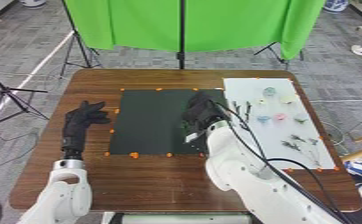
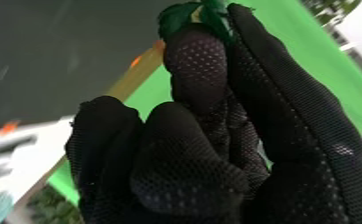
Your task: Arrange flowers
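Head view: black-gloved left hand (image 1: 80,120) held beside dark rectangular mat (image 1: 155,115), fingers relaxed; black-gloved right hand (image 1: 199,111) held over mat; small pastel flowers (image 1: 280,116) spread on white rectangular sheet (image 1: 247,87).

Right wrist view: dark-green leafy piece (image 2: 176,17) pinched at right hand's fingertips.

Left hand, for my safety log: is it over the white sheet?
No, the left hand is on the opposite side of the black mat.

Right of one black mat (image 1: 155,122): one white sheet (image 1: 248,87), one pink flower (image 1: 280,116), two bluish flowers (image 1: 264,119); beyond it, one green cloth (image 1: 240,25).
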Controlling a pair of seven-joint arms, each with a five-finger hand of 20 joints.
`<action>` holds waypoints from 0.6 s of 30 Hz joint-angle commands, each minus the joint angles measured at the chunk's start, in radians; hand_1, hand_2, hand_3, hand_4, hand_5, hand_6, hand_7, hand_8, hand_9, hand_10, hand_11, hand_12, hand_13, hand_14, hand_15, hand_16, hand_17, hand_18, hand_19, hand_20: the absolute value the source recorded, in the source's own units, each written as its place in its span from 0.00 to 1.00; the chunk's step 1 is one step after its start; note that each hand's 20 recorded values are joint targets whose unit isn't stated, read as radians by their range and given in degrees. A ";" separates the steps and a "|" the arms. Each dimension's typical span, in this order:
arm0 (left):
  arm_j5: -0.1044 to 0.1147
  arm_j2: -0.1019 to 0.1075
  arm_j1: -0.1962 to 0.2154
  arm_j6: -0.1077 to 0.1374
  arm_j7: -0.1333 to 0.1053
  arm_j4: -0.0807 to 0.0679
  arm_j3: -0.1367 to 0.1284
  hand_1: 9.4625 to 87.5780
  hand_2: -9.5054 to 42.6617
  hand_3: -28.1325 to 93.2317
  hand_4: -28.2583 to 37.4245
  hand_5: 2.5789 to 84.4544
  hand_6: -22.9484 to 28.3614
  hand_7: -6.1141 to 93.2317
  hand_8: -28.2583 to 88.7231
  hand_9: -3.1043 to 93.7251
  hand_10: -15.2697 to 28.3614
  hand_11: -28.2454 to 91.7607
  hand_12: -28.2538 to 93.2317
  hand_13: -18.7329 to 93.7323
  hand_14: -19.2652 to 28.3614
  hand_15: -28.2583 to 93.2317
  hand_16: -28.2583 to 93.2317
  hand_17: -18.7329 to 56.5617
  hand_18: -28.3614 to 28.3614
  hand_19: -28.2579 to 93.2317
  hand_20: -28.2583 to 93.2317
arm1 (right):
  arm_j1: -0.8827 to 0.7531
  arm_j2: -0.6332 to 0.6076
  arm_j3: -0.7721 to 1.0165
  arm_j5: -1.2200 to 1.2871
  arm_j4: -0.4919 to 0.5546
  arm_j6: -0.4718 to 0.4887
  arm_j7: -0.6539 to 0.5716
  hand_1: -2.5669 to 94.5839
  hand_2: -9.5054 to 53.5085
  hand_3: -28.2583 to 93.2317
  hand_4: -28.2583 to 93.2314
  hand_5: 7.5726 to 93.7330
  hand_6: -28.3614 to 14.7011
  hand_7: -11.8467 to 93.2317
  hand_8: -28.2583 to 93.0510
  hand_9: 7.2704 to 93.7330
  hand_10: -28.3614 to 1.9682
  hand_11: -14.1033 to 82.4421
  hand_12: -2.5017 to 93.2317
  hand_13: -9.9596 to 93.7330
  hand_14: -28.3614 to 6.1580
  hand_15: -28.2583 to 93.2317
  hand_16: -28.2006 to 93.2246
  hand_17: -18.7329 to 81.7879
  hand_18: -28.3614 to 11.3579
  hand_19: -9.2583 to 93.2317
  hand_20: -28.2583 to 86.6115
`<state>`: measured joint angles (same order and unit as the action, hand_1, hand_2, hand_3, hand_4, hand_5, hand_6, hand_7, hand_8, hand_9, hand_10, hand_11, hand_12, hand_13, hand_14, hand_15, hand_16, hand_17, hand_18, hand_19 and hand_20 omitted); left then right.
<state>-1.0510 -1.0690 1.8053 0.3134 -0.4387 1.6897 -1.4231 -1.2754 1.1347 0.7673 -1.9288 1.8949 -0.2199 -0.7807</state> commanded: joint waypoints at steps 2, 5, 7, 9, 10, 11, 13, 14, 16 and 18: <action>0.022 0.025 -0.079 0.077 -0.016 -0.042 0.090 0.19 0.54 0.70 0.00 0.75 0.60 0.15 0.20 0.71 0.74 0.42 0.35 0.72 0.84 0.56 0.21 0.50 0.92 0.75 0.40 | 0.077 0.069 -0.106 0.040 -0.078 -0.106 0.030 0.68 0.00 0.68 0.23 0.69 0.53 0.54 0.46 0.95 0.54 0.62 0.35 1.00 0.90 0.81 0.36 0.93 0.50 0.99 0.63; 0.013 0.026 -0.096 0.089 -0.011 -0.054 0.114 0.20 0.52 0.70 0.00 0.75 0.60 0.15 0.20 0.71 0.74 0.42 0.35 0.72 0.84 0.56 0.21 0.50 0.92 0.75 0.40 | 0.104 0.079 -0.135 0.053 -0.108 -0.141 0.035 0.68 0.00 0.68 0.23 0.69 0.53 0.54 0.46 0.95 0.55 0.62 0.35 1.00 0.90 0.81 0.36 0.93 0.50 0.99 0.63; 0.018 0.021 -0.100 0.092 -0.026 -0.061 0.119 0.20 0.51 0.70 0.00 0.75 0.60 0.15 0.20 0.71 0.74 0.42 0.35 0.72 0.84 0.56 0.21 0.50 0.92 0.75 0.40 | 0.135 0.090 -0.159 0.078 -0.134 -0.165 0.037 0.68 0.00 0.68 0.23 0.69 0.53 0.55 0.46 0.95 0.55 0.62 0.35 1.00 0.90 0.81 0.36 0.93 0.50 0.99 0.63; 0.015 0.017 -0.095 0.095 -0.024 -0.056 0.120 0.20 0.50 0.70 0.00 0.75 0.60 0.15 0.20 0.71 0.74 0.42 0.35 0.72 0.84 0.56 0.21 0.50 0.93 0.75 0.40 | 0.142 0.106 -0.163 0.117 -0.146 -0.185 0.031 0.68 0.00 0.68 0.23 0.69 0.53 0.54 0.46 0.95 0.55 0.62 0.35 1.00 0.90 0.81 0.36 0.93 0.50 0.99 0.63; 0.018 0.012 -0.094 0.097 -0.031 -0.059 0.124 0.20 0.50 0.70 0.00 0.75 0.60 0.15 0.20 0.71 0.74 0.42 0.35 0.72 0.84 0.56 0.21 0.50 0.92 0.75 0.40 | 0.143 0.109 -0.166 0.130 -0.149 -0.190 0.030 0.68 0.00 0.68 0.23 0.69 0.53 0.54 0.46 0.95 0.55 0.62 0.35 1.00 0.90 0.81 0.36 0.93 0.50 0.99 0.63; 0.016 0.008 -0.099 0.093 -0.029 -0.062 0.128 0.20 0.49 0.70 0.00 0.75 0.60 0.15 0.20 0.71 0.74 0.42 0.35 0.72 0.84 0.56 0.21 0.50 0.93 0.75 0.40 | 0.143 0.112 -0.167 0.147 -0.150 -0.199 0.023 0.68 0.00 0.68 0.23 0.69 0.53 0.55 0.46 0.95 0.55 0.62 0.35 1.00 0.89 0.81 0.36 0.93 0.50 0.99 0.63; 0.013 0.007 -0.099 0.092 -0.031 -0.061 0.128 0.20 0.49 0.70 0.00 0.75 0.60 0.15 0.20 0.71 0.74 0.42 0.35 0.72 0.84 0.56 0.21 0.50 0.93 0.75 0.40 | 0.143 0.117 -0.178 0.179 -0.153 -0.215 0.022 0.68 0.00 0.68 0.23 0.69 0.53 0.55 0.46 0.96 0.54 0.61 0.34 1.00 0.89 0.80 0.36 0.93 0.50 0.99 0.63; 0.011 0.006 -0.099 0.093 -0.029 -0.061 0.129 0.20 0.49 0.70 0.00 0.75 0.60 0.15 0.20 0.71 0.74 0.42 0.35 0.72 0.84 0.56 0.21 0.50 0.93 0.75 0.40 | 0.138 0.118 -0.184 0.189 -0.153 -0.220 0.024 0.68 0.00 0.68 0.22 0.69 0.53 0.55 0.46 0.96 0.54 0.61 0.34 1.00 0.89 0.80 0.36 0.93 0.50 0.98 0.62; 0.015 0.007 -0.095 0.096 -0.033 -0.057 0.128 0.19 0.49 0.70 0.00 0.75 0.60 0.15 0.20 0.71 0.74 0.42 0.35 0.72 0.84 0.56 0.21 0.50 0.93 0.75 0.40 | 0.136 0.124 -0.199 0.203 -0.157 -0.236 0.026 0.68 0.00 0.68 0.23 0.69 0.53 0.55 0.46 0.96 0.53 0.60 0.34 1.00 0.89 0.80 0.36 0.93 0.50 0.98 0.62; 0.015 0.008 -0.096 0.102 -0.034 -0.053 0.131 0.20 0.48 0.70 0.00 0.75 0.60 0.15 0.20 0.71 0.74 0.42 0.35 0.72 0.84 0.56 0.21 0.50 0.93 0.75 0.40 | 0.141 0.129 -0.213 0.222 -0.160 -0.246 0.021 0.68 0.00 0.68 0.22 0.69 0.53 0.55 0.46 0.96 0.53 0.60 0.34 1.00 0.88 0.79 0.36 0.93 0.51 0.97 0.62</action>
<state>-1.0399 -1.0459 1.6991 0.3958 -0.4656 1.6383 -1.3026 -1.1340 1.2322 0.5933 -1.7295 1.7331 -0.4272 -0.7557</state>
